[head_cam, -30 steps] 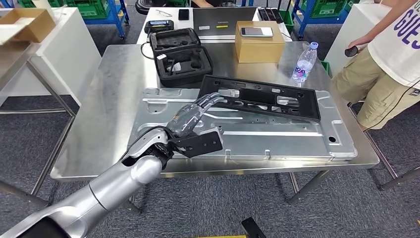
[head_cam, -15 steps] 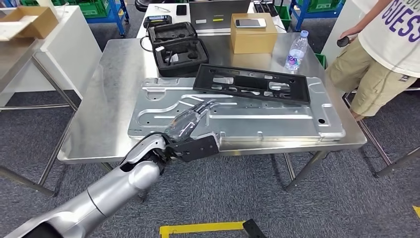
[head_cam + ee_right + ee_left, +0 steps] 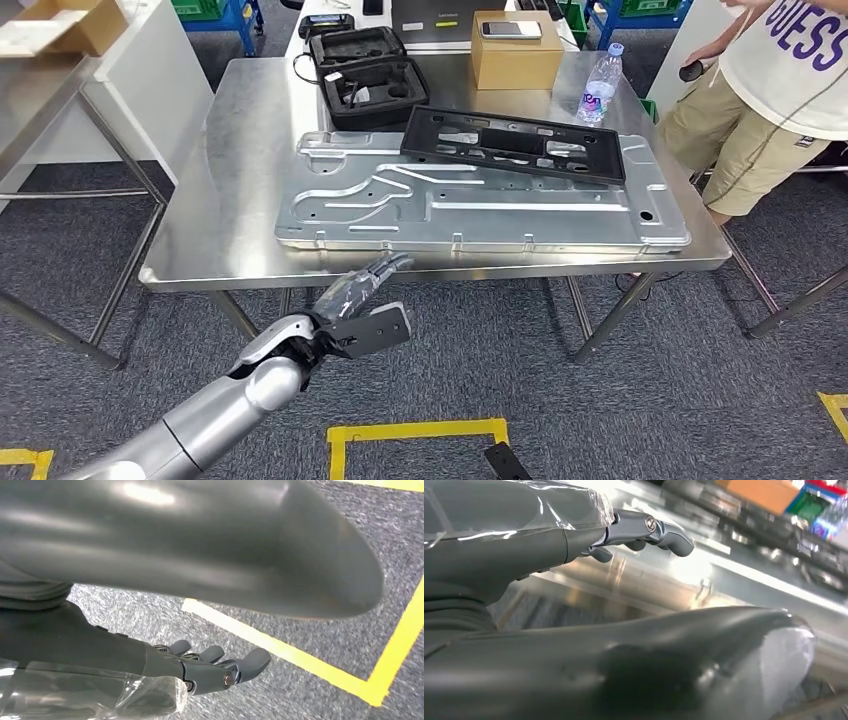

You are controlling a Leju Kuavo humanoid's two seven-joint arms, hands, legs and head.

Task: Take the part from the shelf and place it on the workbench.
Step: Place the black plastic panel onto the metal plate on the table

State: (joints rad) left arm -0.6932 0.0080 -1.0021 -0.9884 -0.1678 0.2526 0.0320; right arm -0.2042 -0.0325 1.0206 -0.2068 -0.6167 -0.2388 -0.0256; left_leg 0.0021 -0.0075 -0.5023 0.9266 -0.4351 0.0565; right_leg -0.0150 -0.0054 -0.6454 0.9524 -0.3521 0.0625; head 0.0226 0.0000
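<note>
Black part (image 3: 508, 145) — long axis along workbench (image 3: 240, 150) far edge, atop metal panel (image 3: 480, 205). Left hand (image 3: 358, 292) — empty, fingers extended, below near edge.

Workshop: steel workbench (image 3: 240, 170) (floor tape (image 3: 415, 432), crates (image 3: 205, 8)).

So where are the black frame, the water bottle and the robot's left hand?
black frame (image 3: 505, 147), head view, on its long middle bar.
water bottle (image 3: 600, 95), head view, on its label.
left hand (image 3: 352, 293), head view, on its back.
</note>
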